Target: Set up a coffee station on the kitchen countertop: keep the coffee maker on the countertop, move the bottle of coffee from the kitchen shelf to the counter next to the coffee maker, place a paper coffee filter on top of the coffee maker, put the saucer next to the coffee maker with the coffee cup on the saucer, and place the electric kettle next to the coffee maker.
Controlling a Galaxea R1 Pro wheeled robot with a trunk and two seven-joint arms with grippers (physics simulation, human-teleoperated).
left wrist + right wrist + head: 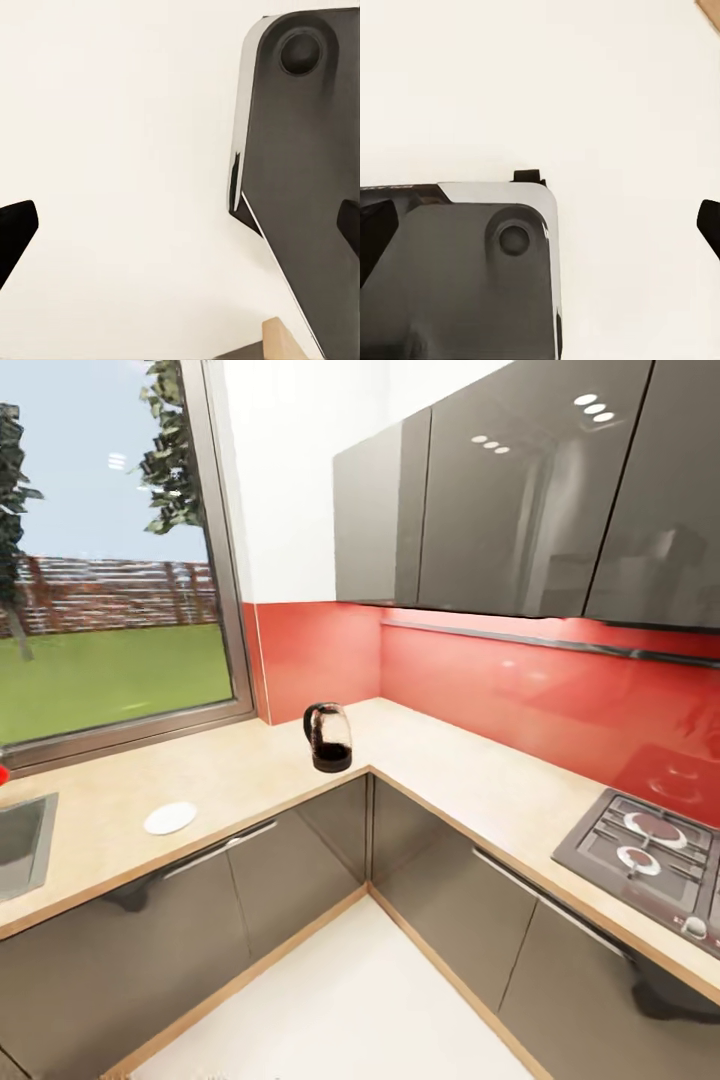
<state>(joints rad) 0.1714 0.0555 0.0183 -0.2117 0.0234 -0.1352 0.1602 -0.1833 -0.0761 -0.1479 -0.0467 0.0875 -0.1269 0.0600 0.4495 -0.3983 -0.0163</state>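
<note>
Claws: left claw (180, 225), right claw (540, 225) pointing floorward, fingers apart, empty; electric kettle (328, 737) on kitchen countertop (470, 770).

Left of the saucer (170, 818), the sink (22, 845) is cut off by the picture's edge, as is the hob (650, 860) far to its right. The electric kettle (328, 737) contents read only as dark.

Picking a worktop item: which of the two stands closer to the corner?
The electric kettle, glass with a black base; the flat white saucer lies nearer the sink.
</note>
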